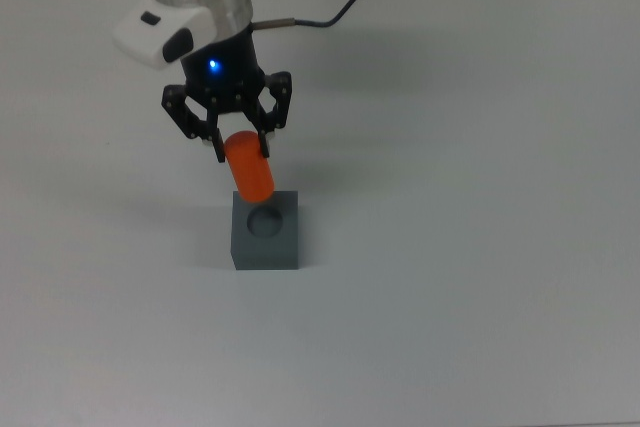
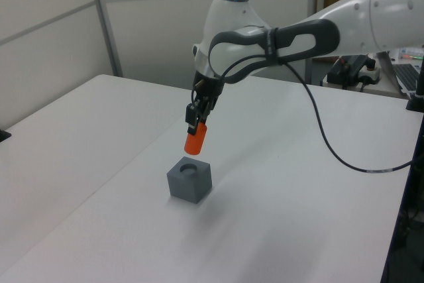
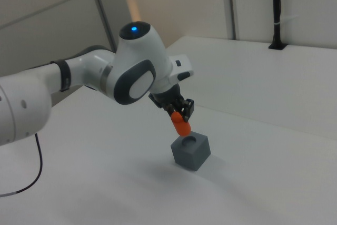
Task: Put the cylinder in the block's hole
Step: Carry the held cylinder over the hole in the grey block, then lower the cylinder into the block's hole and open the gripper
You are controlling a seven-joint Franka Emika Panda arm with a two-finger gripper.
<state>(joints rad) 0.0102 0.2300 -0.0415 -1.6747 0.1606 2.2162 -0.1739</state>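
Observation:
My gripper [image 1: 240, 145] [image 2: 194, 121] [image 3: 179, 112] is shut on the upper end of the orange-red cylinder [image 1: 250, 169] [image 2: 193, 140] [image 3: 181, 125], which hangs in the air tilted a little. Below it the dark grey block [image 1: 266, 233] [image 2: 189, 179] [image 3: 191, 151] rests on the white table [image 1: 470, 197]. Its round hole [image 1: 265, 220] [image 2: 189, 169] [image 3: 190, 140] faces up and shows whole. In the left view and right view the cylinder's lower end is a short way above the block, apart from it. In the top view that end overlaps the block's far edge, just short of the hole.
A black cable [image 1: 345, 2] [image 2: 331, 147] runs from the arm across the table. A wall panel [image 2: 212, 18] stands behind the table. A black post [image 3: 276, 9] stands at the far edge in the right view. A desk with equipment [image 2: 411, 77] sits at the left view's right.

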